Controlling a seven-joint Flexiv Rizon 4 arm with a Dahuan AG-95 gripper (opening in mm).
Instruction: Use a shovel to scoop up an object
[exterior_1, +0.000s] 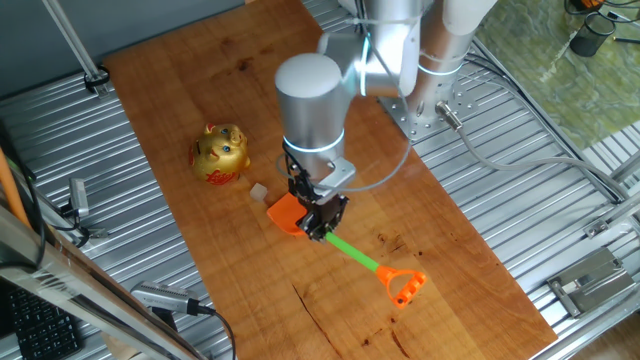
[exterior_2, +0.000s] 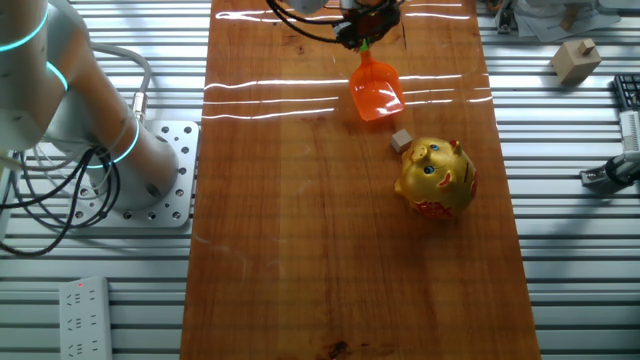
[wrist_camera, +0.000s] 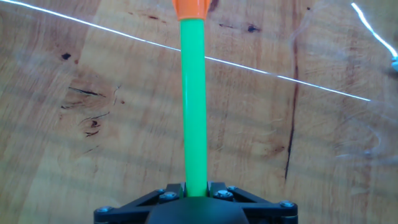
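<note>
The gripper (exterior_1: 320, 222) is clamping the green shaft of the shovel (exterior_1: 352, 250) just behind the orange blade, with the arm (exterior_1: 312, 108) standing nearly upright above it. In the hand view the shaft (wrist_camera: 193, 106) is running straight out from between the black finger bases toward an orange collar at the top edge of the frame, so the fingers are closed on the shovel. The shovel is held a little above the middle of the wooden tabletop (exterior_1: 200, 110), with its blade (exterior_1: 285, 213) pointing toward the cube and its orange loop end (exterior_1: 405, 285) sitting toward the right long edge in one fixed view. In the other fixed view the blade (exterior_2: 376, 92) is hanging just above the wood near the far short edge of the tabletop (exterior_2: 290, 250), hollow side up, and the gripper (exterior_2: 362, 28) is showing only partly at the top of the frame. The cube (exterior_1: 258, 190) is sitting on the wood just beside the tip of the blade, apart from it, and nothing is lying in the blade. In the other fixed view the cube (exterior_2: 401, 140) is lying between the blade and a golden figurine (exterior_2: 436, 178), very close to the figurine. The figurine (exterior_1: 221, 153) is standing upright near the left long edge in one fixed view.
</note>
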